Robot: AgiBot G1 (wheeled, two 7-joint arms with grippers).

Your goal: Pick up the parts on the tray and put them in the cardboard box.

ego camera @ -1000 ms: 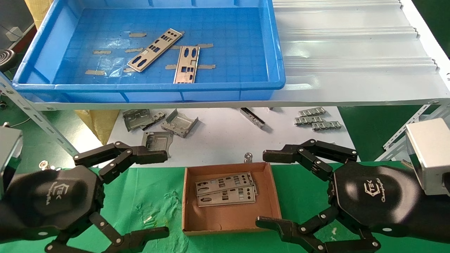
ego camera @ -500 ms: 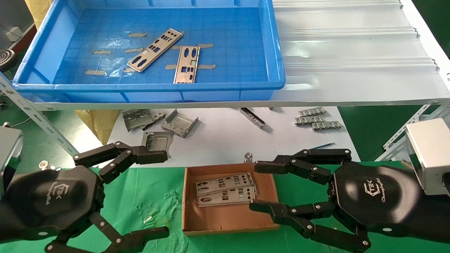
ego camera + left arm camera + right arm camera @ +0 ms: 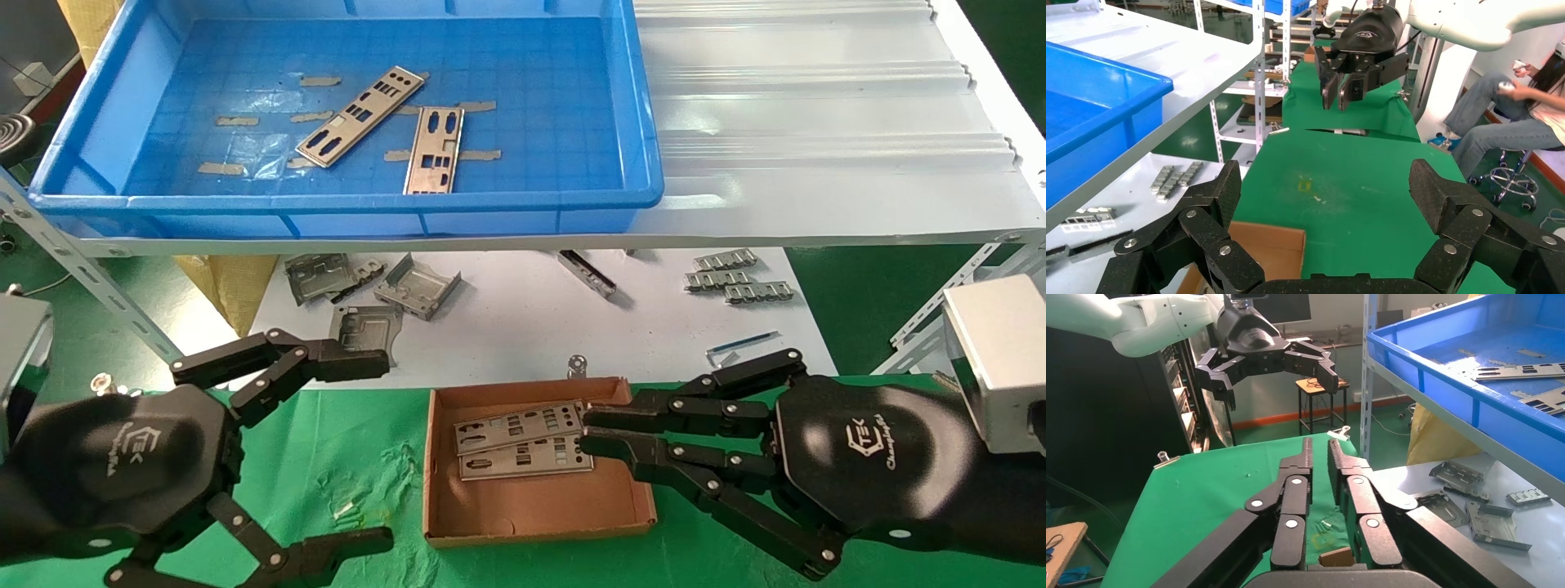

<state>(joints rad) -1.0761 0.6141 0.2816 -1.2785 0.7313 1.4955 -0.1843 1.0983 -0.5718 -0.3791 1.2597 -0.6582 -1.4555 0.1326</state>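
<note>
A green cloth is covering the table [image 3: 343, 457] in the head view, with a white shelf [image 3: 817, 163] running across above it. On that shelf the blue tray [image 3: 645, 122] is sitting, and two silver parts are lying on its floor: one slanted [image 3: 362, 116], one nearly straight [image 3: 435, 149], their far corners close together. The cardboard box [image 3: 531, 506] is resting on the cloth between the two arms, with two more parts [image 3: 523, 441] stacked inside it. The right gripper [image 3: 582, 431] is hanging over the box's right side, its jaws drawn almost together with nothing seen between them, tips just at the stacked parts; whether they are touching is hard to tell. The left gripper [image 3: 384, 445] is hovering to the left of the box with its jaws spread wide and empty. Grey brackets [image 3: 376, 286] and small ridged strips [image 3: 739, 278] are lying on a white sheet beyond the box.

In the left wrist view, the left gripper [image 3: 1324, 196] is showing wide-apart jaws above the cloth, with a corner of the box [image 3: 1272, 251] below.

In the right wrist view, the right gripper [image 3: 1319, 454] is showing jaws nearly closed, the tray [image 3: 1438, 380] up beside it.
</note>
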